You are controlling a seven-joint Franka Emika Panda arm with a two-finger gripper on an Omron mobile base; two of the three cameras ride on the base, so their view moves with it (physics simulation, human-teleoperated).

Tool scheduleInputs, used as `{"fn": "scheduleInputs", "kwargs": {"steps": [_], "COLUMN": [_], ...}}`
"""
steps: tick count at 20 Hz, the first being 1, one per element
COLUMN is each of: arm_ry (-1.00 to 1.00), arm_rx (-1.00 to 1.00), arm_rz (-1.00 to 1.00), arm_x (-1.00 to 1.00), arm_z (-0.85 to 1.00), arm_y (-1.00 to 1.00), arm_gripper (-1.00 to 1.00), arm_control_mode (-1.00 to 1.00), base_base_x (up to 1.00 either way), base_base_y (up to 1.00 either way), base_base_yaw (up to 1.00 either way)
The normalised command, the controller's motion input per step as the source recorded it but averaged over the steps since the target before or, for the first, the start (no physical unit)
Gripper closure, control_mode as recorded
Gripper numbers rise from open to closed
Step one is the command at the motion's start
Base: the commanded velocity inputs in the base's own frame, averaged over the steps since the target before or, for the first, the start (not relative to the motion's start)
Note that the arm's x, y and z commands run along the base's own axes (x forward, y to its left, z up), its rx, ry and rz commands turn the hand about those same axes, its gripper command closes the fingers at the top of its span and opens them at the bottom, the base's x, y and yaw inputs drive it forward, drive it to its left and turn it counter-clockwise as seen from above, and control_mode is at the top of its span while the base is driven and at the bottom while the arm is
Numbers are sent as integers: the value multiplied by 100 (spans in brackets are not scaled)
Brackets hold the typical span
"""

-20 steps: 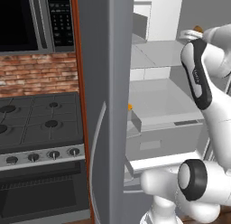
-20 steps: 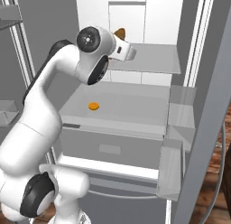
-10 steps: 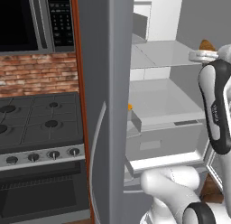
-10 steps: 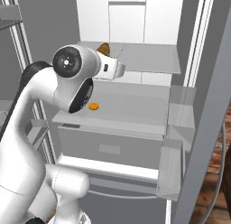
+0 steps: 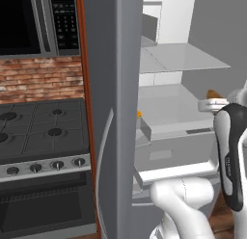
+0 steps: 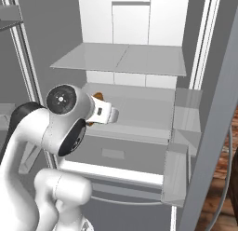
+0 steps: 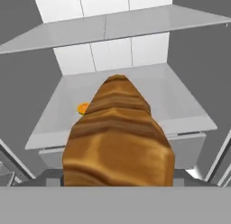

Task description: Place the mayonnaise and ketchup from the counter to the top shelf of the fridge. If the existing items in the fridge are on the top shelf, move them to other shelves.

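An existing item, a brown striped bread roll [image 7: 116, 137], sits between the jaws of my gripper [image 6: 109, 114], which is shut on it. The roll [image 6: 97, 95] hangs in front of the open fridge [image 6: 204, 62], below the top shelf [image 6: 121, 57] and about level with the shelf under it [image 6: 139, 109]. From the left, the roll [image 5: 214, 94] peeks out above the gripper [image 5: 211, 106] at the right edge. The top shelf [image 7: 113, 29] is bare. The roll hides my fingertips in the hand view. The mayonnaise, the ketchup and the counter are out of view.
A small orange thing [image 7: 82, 108] lies on the lower shelf [image 7: 135, 94] near its left side. A drawer [image 6: 116, 153] sits beneath. Door bins [image 6: 186, 113] stand at the right. The fridge door [image 5: 113, 112] stands beside a stove [image 5: 38, 137] and microwave [image 5: 29, 21].
The arm has come down and back from the top shelf's height to the lower shelf's level, carrying the bread roll. The grip has not changed.
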Motion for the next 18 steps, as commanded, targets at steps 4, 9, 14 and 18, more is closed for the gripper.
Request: {"fn": "scheduleInputs", "kwargs": {"steps": [4,9,14,18], "arm_ry": [38,15,0,0], "arm_rx": [9,4,0,0], "arm_rz": [0,-1,-3,0], "arm_x": [14,53,69,67], "arm_z": [-89,-44,-13,-5], "arm_y": [0,0,0,0], "arm_gripper": [100,100,100,100], "arm_control_mode": [-100,-100,-100,-100], "base_base_x": [0,0,0,0], "base_base_y": [0,0,0,0], "base_base_yaw": [0,0,0,0]}}
